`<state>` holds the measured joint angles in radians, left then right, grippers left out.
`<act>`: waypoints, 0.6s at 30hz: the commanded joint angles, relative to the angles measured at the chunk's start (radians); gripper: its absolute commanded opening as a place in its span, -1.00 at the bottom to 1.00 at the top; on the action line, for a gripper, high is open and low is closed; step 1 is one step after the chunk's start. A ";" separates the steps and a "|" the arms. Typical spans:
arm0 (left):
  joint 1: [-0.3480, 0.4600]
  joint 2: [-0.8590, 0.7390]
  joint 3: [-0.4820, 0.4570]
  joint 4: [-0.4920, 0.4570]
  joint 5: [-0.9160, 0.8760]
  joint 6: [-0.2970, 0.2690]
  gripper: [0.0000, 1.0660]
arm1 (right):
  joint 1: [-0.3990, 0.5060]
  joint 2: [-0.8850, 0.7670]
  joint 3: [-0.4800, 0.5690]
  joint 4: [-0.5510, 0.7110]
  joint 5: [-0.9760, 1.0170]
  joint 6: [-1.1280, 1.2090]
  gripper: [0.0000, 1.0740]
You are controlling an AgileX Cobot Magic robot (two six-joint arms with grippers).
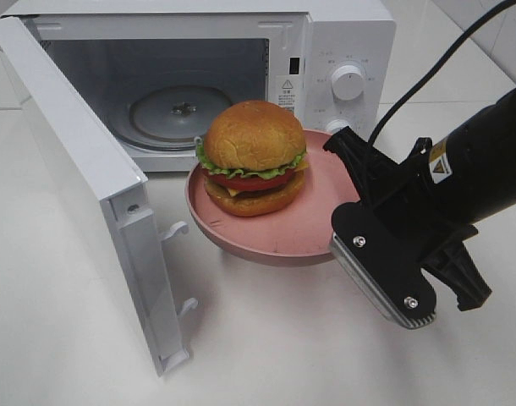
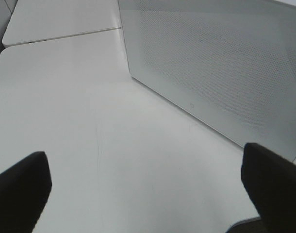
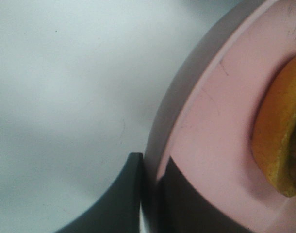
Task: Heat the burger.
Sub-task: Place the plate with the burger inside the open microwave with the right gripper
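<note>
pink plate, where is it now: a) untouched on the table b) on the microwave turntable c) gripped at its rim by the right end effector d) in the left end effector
c: the right end effector is shut on the rim of the pink plate, burger on it, outside the open microwave.

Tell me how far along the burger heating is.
Done: the microwave door stands open, turntable bare. In hand: the right gripper is shut on the plate rim, holding the burger in front of the opening, not yet inside. Left: set the plate on the turntable, let go, shut the door, turn the dial. The left gripper is open and empty by the door.
</note>
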<state>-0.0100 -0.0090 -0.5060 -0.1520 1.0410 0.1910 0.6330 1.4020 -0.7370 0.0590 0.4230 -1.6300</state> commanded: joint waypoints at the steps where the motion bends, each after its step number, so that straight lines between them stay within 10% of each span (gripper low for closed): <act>1: -0.005 -0.016 0.003 -0.003 0.000 -0.003 0.88 | -0.001 0.018 -0.048 0.012 -0.070 0.005 -1.00; 18: -0.005 -0.016 0.003 -0.003 0.000 -0.003 0.88 | 0.019 0.154 -0.184 0.012 -0.078 0.005 -1.00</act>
<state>-0.0100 -0.0090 -0.5060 -0.1520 1.0410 0.1910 0.6380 1.5480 -0.8850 0.0630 0.4090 -1.6300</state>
